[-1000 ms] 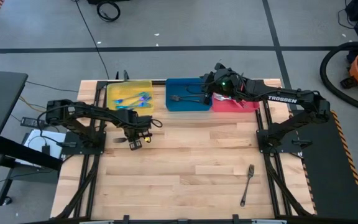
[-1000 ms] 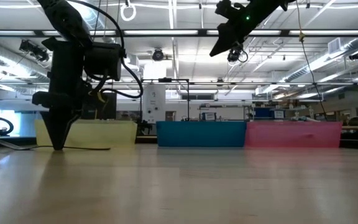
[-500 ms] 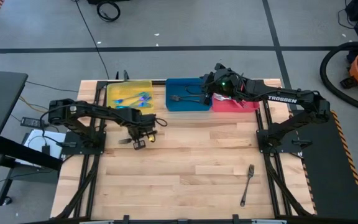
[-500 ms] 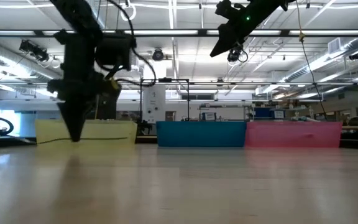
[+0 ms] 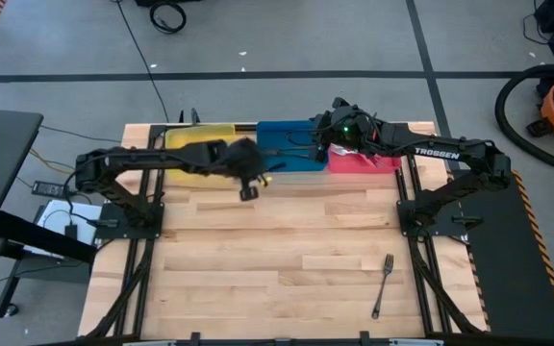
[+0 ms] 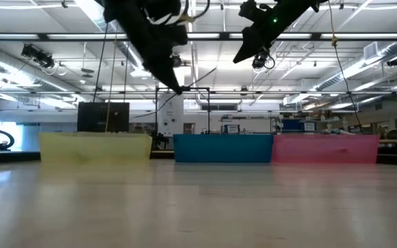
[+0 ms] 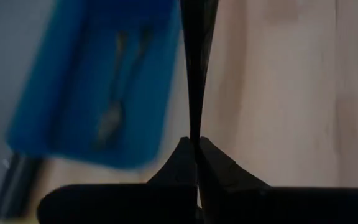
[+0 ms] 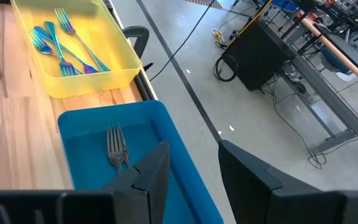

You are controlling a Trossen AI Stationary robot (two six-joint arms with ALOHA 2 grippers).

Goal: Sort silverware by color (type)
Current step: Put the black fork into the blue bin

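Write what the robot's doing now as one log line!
left tool: shut on dark utensil, in air beside blue tray | right tool: open over blue tray | fork: loose on table

Even, bright light falls from above in the high view, and the pale wooden counter point(image 5: 287, 250) shows only faint, soft shadows beneath the arms. The left arm point(image 5: 162, 161) is smeared with motion blur there. In the low view, rows of ceiling strip lights point(image 6: 205, 36) glare white, both arms stand as dark silhouettes against them (almost no surface detail), and the near counter is soft and out of focus. The left wrist view is heavily blurred: the blue tray point(image 7: 98, 81) has streaked edges. The right wrist view is crisp and well lit, with straight lines bowing slightly toward its borders.
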